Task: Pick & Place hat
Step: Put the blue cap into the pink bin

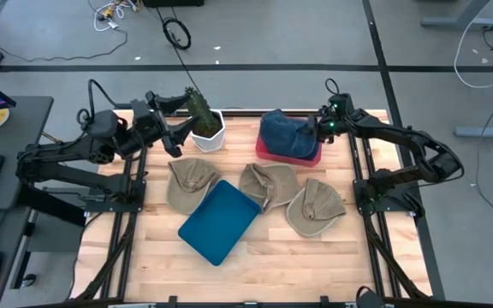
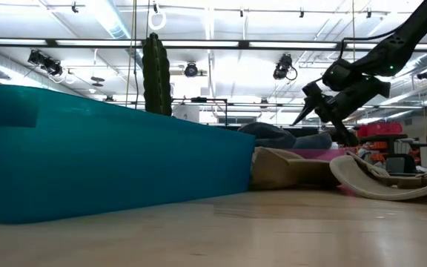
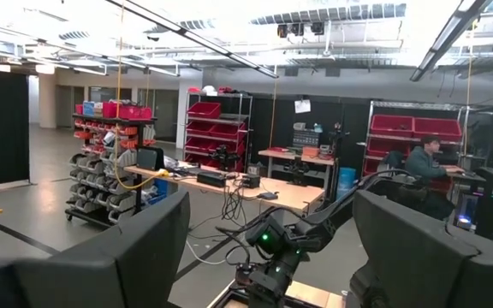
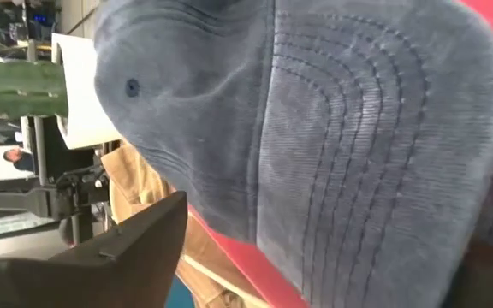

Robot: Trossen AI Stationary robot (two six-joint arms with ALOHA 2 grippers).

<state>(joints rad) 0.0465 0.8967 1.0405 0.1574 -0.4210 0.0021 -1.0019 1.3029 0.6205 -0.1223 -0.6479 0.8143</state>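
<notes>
Blue hat (image 1: pixel 285 134) in red bin (image 1: pixel 291 156), right claw (image 1: pixel 322 128) open beside it.

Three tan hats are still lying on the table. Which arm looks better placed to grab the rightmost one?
Probably the right. Its open claw hangs by the blue hat on the red bin, nearer the rightmost tan hat. The left claw waits high above the table.
</notes>
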